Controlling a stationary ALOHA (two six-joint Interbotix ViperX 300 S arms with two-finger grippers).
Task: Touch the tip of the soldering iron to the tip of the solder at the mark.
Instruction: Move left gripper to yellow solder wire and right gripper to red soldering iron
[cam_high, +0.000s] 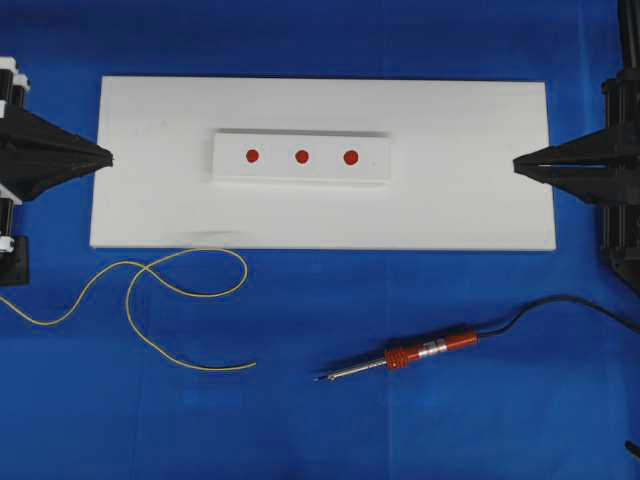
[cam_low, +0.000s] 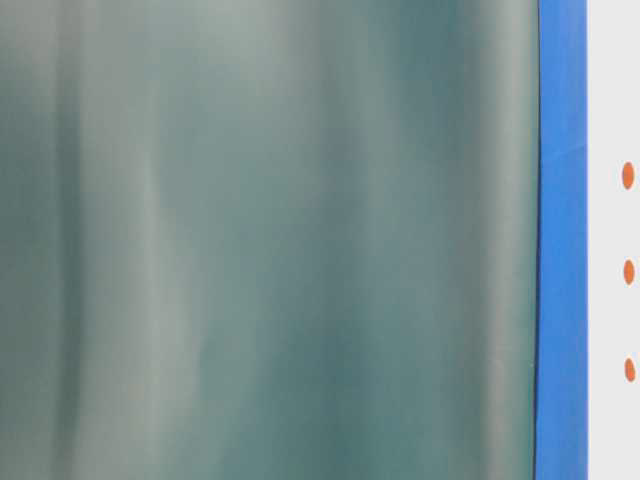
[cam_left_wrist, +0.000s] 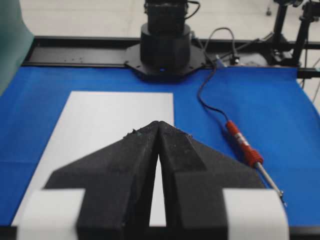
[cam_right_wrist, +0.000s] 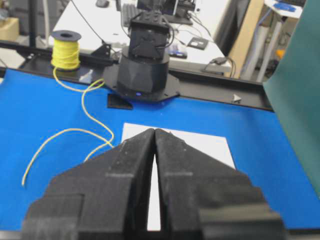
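Two tools lie untouched on the blue cloth (cam_high: 420, 430) on the near side of the white board (cam_high: 470, 200), seen from overhead. Nearest is the soldering iron (cam_high: 405, 356), below the board's right half, its silver tip aimed left and its black cord (cam_high: 560, 305) trailing off to the right. Left of it, just off the board's near edge, the solder (cam_high: 138, 271) runs in one loose loop, with one free end pointing toward the iron's tip and well apart from it. On the board sits a raised white block (cam_high: 300, 157) carrying three red marks (cam_high: 301, 156) in a row. At the board's left short edge the left gripper (cam_high: 100, 157) rests with its black fingers pressed together, holding nothing; at the opposite edge the right gripper (cam_high: 520, 165) is likewise closed and empty. Beyond the board, the right wrist view shows a yellow spool (cam_right_wrist: 66, 49) feeding the wire.
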